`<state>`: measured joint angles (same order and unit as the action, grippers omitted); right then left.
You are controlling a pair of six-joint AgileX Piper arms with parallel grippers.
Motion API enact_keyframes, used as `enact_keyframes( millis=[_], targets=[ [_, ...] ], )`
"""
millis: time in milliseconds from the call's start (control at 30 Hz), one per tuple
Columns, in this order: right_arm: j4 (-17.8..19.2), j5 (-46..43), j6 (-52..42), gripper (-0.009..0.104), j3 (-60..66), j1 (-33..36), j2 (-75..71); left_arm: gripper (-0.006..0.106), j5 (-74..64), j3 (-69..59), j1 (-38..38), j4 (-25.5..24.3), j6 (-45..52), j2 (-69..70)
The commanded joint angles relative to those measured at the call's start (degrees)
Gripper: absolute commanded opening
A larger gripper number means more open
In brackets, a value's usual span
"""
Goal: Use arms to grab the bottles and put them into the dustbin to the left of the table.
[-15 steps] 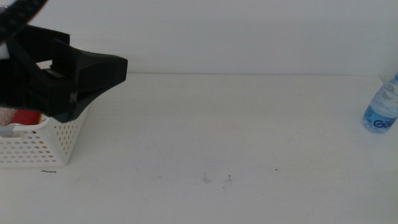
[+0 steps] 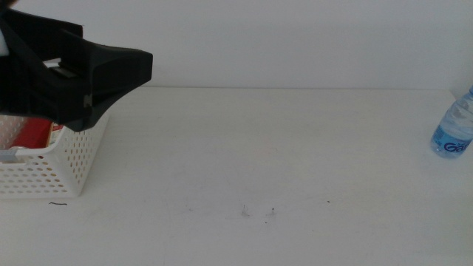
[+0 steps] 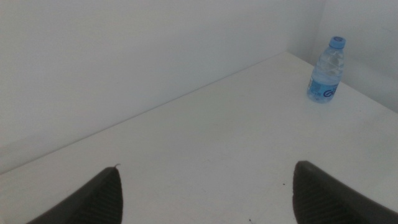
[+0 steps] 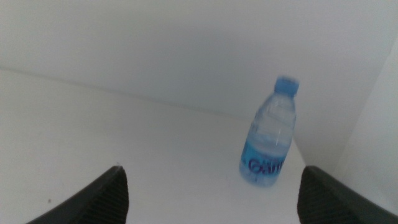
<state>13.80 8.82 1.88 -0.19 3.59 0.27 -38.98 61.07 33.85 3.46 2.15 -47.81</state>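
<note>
Over the dustbin (image 2: pixel 44 166) at the bench's (image 2: pixel 259 148) left end hangs your left gripper (image 2: pixel 111 77), fingers spread wide and empty; something red already lies inside. The water bottle (image 2: pixel 454 125) stands upright at the far right edge, well apart from it. Your right gripper (image 4: pixel 211 196) faces that bottle, fingers also wide apart. Watch the approach: a light, tall bottle could tip over if one finger nudges it first. Since half a second ago, the left arm has risen slightly, uncovering more of the basket's red contents.
</note>
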Motion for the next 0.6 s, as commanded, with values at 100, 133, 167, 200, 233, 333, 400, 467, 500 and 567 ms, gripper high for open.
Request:
enact_keyframes(
  millis=[100,133,167,200,233,333,400,467,500,567],
  targets=[
    [1.44,-6.03,-0.92,0.092,0.19,-0.23,-0.27,0.094,0.79,0.24,0.45,-0.01,-0.69,0.14],
    [0.11,-6.50,0.04,0.092,0.19,-0.23,-0.27,0.094,0.93,0.24,0.45,-0.01,-0.69,0.14],
    [-2.21,-5.48,2.49,0.092,0.19,-0.23,-0.27,0.094,0.93,0.24,0.45,-0.01,-0.69,0.14],
    [-3.60,-3.46,4.66,0.092,0.19,-0.23,-0.27,0.094,0.93,0.24,0.45,-0.01,-0.69,0.14],
    [-3.45,-0.62,7.39,0.092,0.19,-0.23,-0.27,0.094,0.93,0.24,0.45,-0.01,-0.69,0.14],
    [5.72,0.11,16.85,0.092,0.19,-0.23,2.80,0.094,1.05,0.24,0.45,-0.01,-0.69,0.14],
    [13.42,-2.89,25.43,0.092,0.19,-0.23,6.95,0.094,1.06,0.24,0.45,-0.13,-0.69,0.14],
    [19.24,-2.33,32.41,0.092,0.19,-0.23,12.38,0.094,1.06,0.24,0.45,-0.28,-0.69,0.14],
    [21.67,-2.47,35.28,0.092,0.19,-0.23,15.29,0.094,1.06,0.24,0.45,-0.28,-0.69,0.14],
    [28.38,-4.54,37.59,0.092,0.19,-0.23,21.25,0.094,1.06,0.24,0.45,-0.28,-0.69,0.14]
  ],
)
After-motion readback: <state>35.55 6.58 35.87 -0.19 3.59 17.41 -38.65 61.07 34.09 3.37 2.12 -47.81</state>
